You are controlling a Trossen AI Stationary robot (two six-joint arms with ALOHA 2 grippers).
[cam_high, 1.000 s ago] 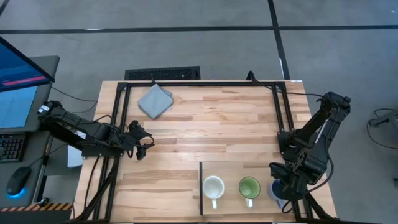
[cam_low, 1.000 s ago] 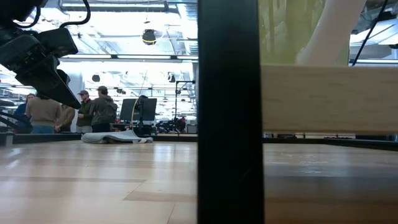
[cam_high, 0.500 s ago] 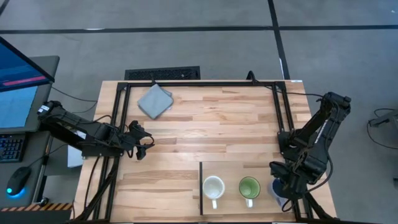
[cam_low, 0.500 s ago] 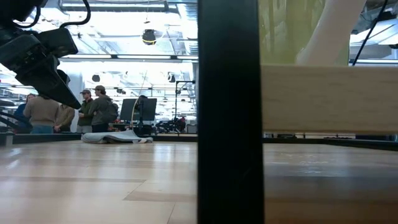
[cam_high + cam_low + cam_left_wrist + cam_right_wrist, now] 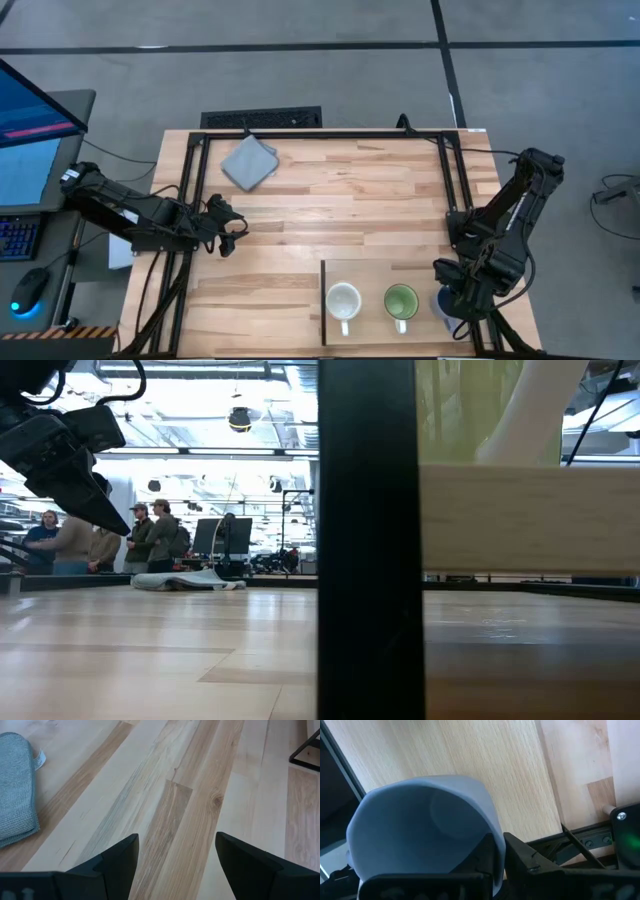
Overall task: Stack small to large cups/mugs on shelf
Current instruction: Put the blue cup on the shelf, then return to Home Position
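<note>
The shelf [image 5: 372,275] is a pale wood panel at the table's near right, with a dark strip [image 5: 323,300] on its left edge. The cream-white mug [image 5: 343,300] and the green mug [image 5: 401,300] stand on it side by side. The blue-grey mug [image 5: 441,305] is at the shelf's right end, mostly hidden under my right gripper [image 5: 455,300], which is shut on it. My left gripper [image 5: 228,228] waits open above bare tabletop near the left edge. My right gripper [image 5: 497,842] holds the blue-grey mug by its wall at the rim [image 5: 492,827]. One finger [image 5: 480,855] is inside the mug and the other [image 5: 525,855] is outside, with the wall pinched between them. Whether the mug's base rests on the shelf, I cannot tell.
A grey folded cloth [image 5: 248,162] lies at the far left of the table, also seen as the cloth [image 5: 15,795] ahead of my left fingers. A black frame rail [image 5: 445,200] runs along the table's right side. People stand in the room beyond the far edge [image 5: 150,540].
</note>
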